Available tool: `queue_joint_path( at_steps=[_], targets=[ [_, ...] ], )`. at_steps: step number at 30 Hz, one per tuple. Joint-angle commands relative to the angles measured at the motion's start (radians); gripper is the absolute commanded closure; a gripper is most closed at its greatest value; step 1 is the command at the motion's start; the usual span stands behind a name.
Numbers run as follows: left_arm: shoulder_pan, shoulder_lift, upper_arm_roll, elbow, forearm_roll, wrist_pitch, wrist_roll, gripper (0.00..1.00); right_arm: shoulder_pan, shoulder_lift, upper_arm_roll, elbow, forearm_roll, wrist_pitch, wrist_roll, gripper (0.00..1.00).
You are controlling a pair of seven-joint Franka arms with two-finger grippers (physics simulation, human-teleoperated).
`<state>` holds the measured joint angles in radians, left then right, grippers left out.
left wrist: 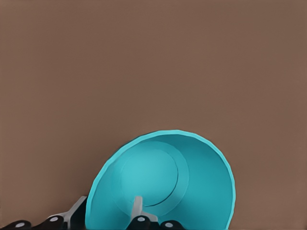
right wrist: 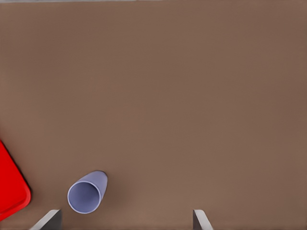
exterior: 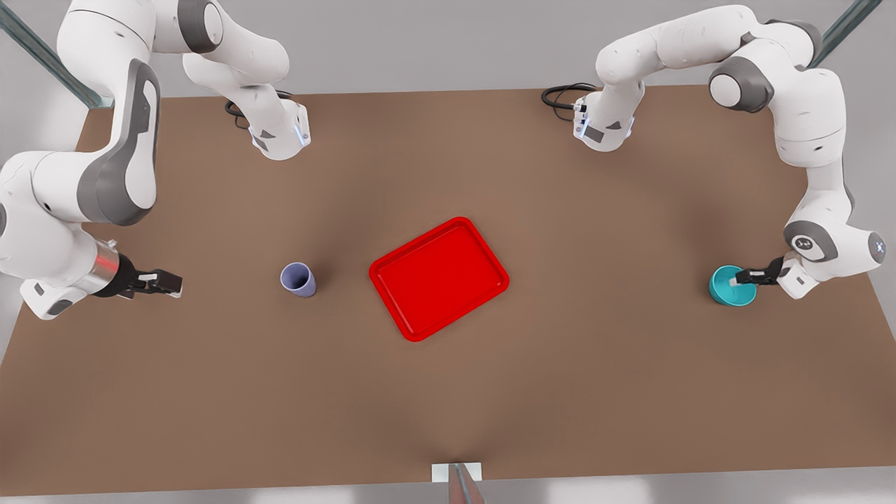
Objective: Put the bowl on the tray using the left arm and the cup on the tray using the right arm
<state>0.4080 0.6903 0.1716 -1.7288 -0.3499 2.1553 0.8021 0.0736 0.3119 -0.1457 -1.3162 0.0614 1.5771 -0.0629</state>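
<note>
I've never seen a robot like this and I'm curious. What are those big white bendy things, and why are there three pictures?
Those white bendy things are two robot arms, drawn inside a computer. Each ends in a small black hand with two fingers.

The big picture looks down on a brown table. In the middle lies a red tray. On the front view's left stands a purple cup; on its right sits a teal bowl.

The other two pictures come from cameras riding on the arms' wrists. The left hand is at the bowl, one finger inside and one outside its rim, though whether it is squeezing yet is hard to tell. The right hand is open, holds nothing, and waits apart from the cup.
</note>
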Motion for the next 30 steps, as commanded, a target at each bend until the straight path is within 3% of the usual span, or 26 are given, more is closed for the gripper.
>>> queue_joint_path(
  at_steps=[1, 9, 18, 22, 25, 30],
  targets=[
    [0.0, 0.0, 0.0, 0.0, -0.007, 0.0, 0.0, 0.66, 0.0, 0.0, 0.0, 0.0, 0.0, 0.001, 0.0, 0.0],
    [0.0, 0.003, -0.001, 0.0, -0.007, -0.003, -0.001, 0.77, 0.0, 0.003, 0.002, 0.002, -0.012, -0.011, -0.001, 0.0],
    [-0.032, -0.055, -0.009, 0.015, -0.007, -0.069, -0.04, 0.76, 0.0, 0.006, 0.0, 0.0, -0.015, -0.006, 0.0, 0.0],
    [-0.247, -0.141, -0.04, 0.031, -0.014, -0.163, -0.22, 0.76, -0.002, 0.007, 0.0, 0.002, -0.012, -0.003, -0.003, 0.0],
    [-0.291, -0.152, -0.21, 0.097, -0.017, -0.212, -0.467, 0.76, 0.0, 0.012, 0.002, 0.002, -0.011, -0.006, -0.001, 0.0],
    [-0.564, -0.143, -0.221, 0.147, -0.121, -0.218, -0.779, 0.77, 0.0, 0.012, 0.002, 0.0, -0.009, -0.008, 0.069, 0.0]
  ],
)
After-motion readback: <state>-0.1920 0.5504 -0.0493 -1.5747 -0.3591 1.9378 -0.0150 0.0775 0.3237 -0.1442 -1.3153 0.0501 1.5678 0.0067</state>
